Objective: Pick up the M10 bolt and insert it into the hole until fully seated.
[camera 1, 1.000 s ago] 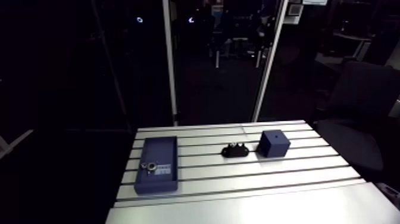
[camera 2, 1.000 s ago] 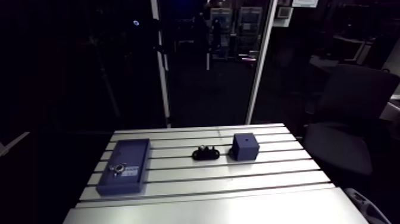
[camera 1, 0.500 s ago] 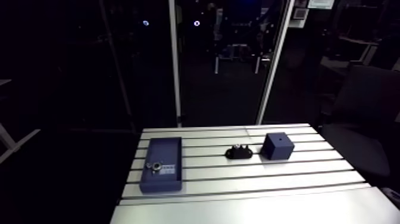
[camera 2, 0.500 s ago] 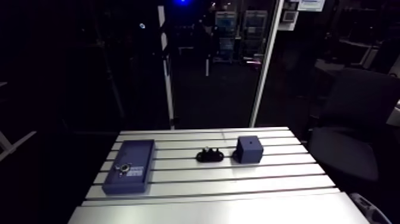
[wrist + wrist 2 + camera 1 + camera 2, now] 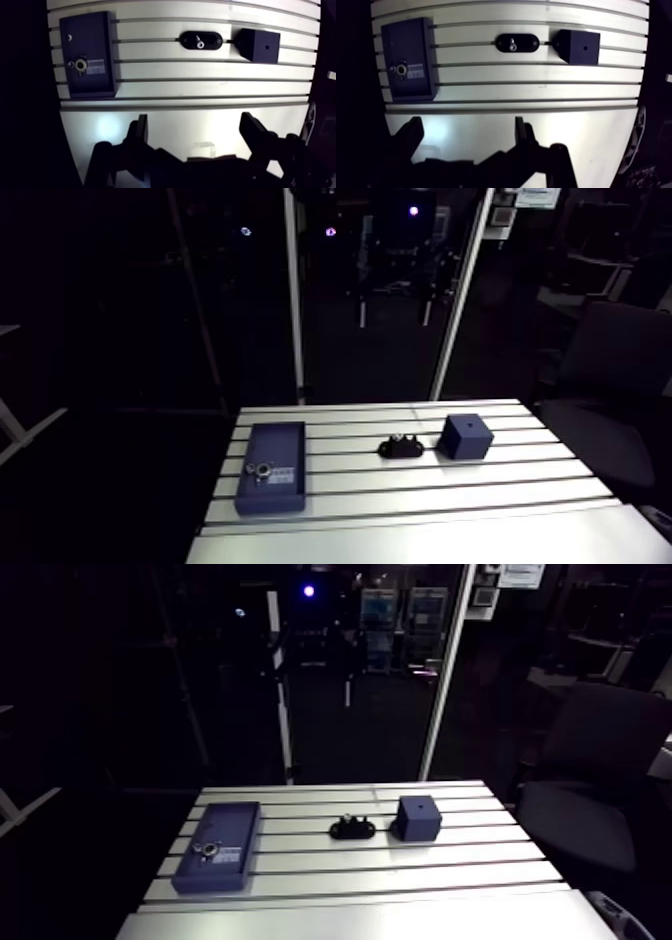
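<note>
The gripper (image 5: 197, 136) hangs above the smooth near strip of the slotted table (image 5: 165, 87). Its two fingers (image 5: 140, 134) are spread wide and hold nothing. The bolt (image 5: 199, 42) is well ahead of it, seated in a black oval holder (image 5: 212, 41) on the slatted part of the table, with its pale metal end showing at the holder's middle. Only table surface lies between the gripper and the holder.

On one side of the holder, with a small gap between them, sits a dark blue cube (image 5: 257, 45) with a small hole (image 5: 266, 49) in its upper face. On the other side, well apart, lies a flat dark blue box (image 5: 87, 30). It carries a round metal fitting (image 5: 80, 64) and a pale label (image 5: 96, 66) just beside it — too small to read.
</note>
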`<state>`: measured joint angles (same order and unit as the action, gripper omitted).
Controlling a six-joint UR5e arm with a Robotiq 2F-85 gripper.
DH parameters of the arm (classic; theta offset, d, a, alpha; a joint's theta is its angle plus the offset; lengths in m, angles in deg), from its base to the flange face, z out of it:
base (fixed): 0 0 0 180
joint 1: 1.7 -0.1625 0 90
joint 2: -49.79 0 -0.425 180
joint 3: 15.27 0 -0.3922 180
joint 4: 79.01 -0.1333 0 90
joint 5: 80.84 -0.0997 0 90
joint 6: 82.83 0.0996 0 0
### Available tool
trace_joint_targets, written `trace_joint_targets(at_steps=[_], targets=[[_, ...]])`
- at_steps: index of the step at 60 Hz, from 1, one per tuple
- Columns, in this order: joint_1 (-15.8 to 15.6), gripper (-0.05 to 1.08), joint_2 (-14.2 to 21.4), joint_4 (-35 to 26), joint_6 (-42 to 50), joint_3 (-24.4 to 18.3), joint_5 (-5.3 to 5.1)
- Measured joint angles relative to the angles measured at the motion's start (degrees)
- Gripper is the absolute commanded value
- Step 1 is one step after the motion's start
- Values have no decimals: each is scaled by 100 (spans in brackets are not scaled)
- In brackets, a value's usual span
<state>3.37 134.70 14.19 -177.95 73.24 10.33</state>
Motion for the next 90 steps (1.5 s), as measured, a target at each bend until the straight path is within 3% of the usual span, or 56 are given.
trace_joint_targets(at_steps=[30,38,43,58,65,77,90], targets=[[208,1,50,2775,-279,1604,-40],[349,1,22,3295,-410,1908,-101],[444,1,0,3497,-499,2030,-182],[793,1,-116,3845,-694,2244,-691],[874,1,-222,3989,-730,2287,-806],[915,1,-397,4161,-748,2341,-838],[909,1,-545,4252,-756,2383,-752]])
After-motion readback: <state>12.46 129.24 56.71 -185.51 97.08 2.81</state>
